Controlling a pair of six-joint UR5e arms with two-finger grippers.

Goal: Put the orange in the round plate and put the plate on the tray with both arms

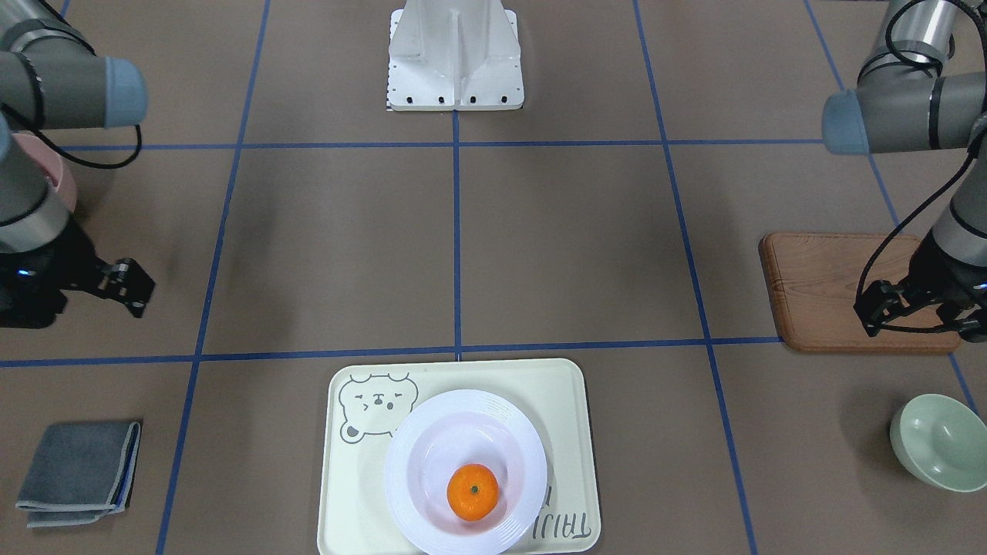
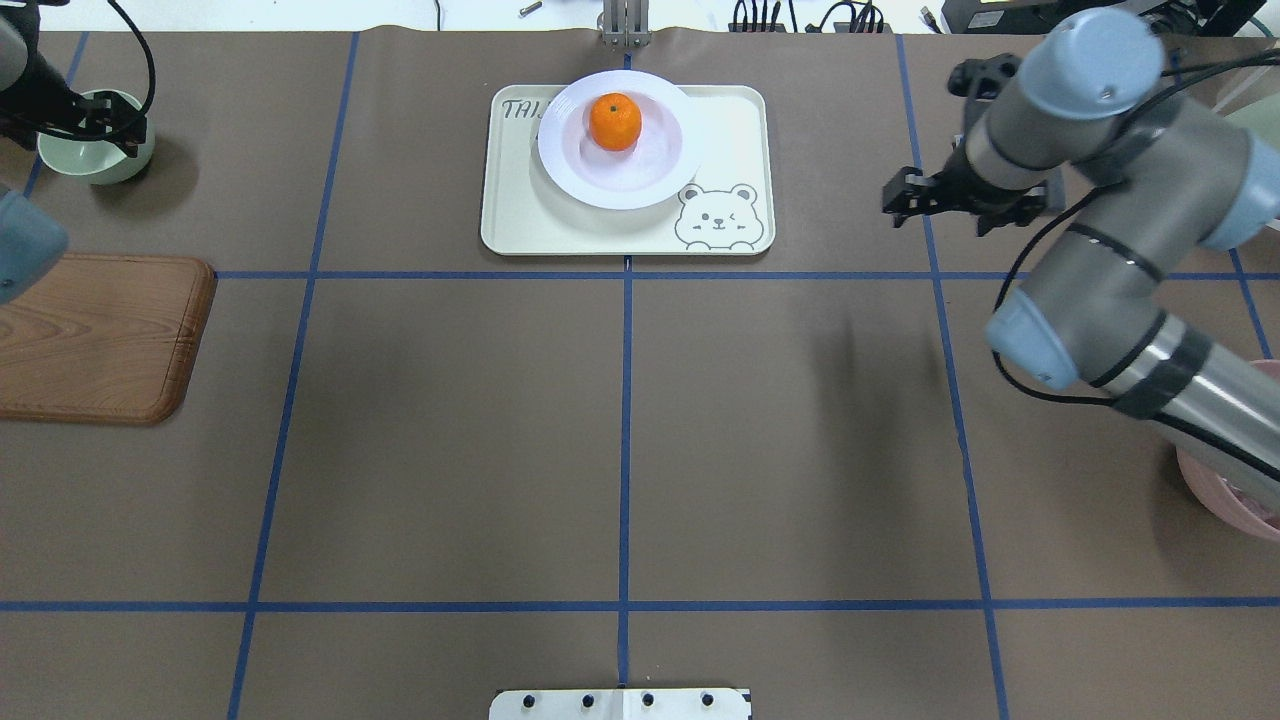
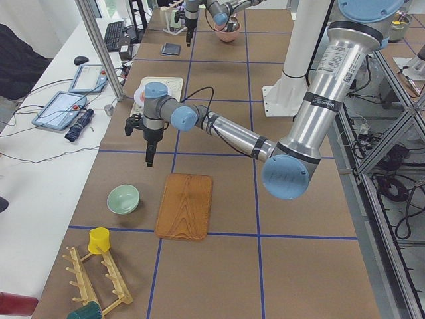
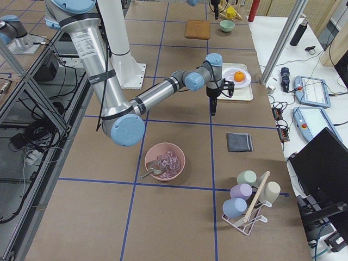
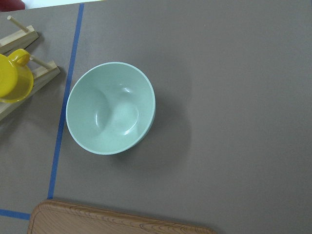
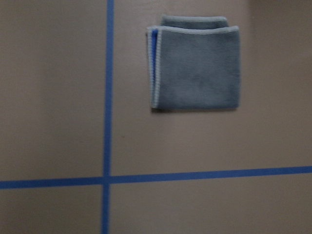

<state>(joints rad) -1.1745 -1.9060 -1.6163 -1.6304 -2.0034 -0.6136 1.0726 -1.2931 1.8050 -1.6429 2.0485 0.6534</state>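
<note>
Seen from the front-facing camera, the tray (image 1: 570, 401) lies at 6 o'clock on the desk (image 1: 570, 247), against the near edge. The round plate (image 1: 402, 462) sits on the tray, shifted toward the tray's 5 o'clock corner, and covers part of the grey lettering. The bear drawing at the 10 o'clock corner is left clear. The orange (image 1: 473, 491) rests in the well of the plate, a little toward 5 o'clock of its centre, with its green stem dot facing up.

Both arms are well apart from the tray. The right claw (image 1: 131, 289) hangs above bare desk at 9 o'clock. Its fingers are wide open, and it holds nothing. A folded grey cloth (image 1: 79, 472) lies at 8 o'clock, and it shows at 1 o'clock in the right wrist view.

The left claw (image 1: 875, 312) hangs at 3 o'clock, over the near edge of the wooden board (image 1: 817, 285). It also hangs wide open and is empty. The pale-green bowl (image 1: 939, 441) stands at 4 o'clock, near this claw, and fills the middle of the left wrist view, upright on the desk. A yellow cup (image 5: 14, 80) on a wooden rack sits at 9 o'clock in that same view.
</note>
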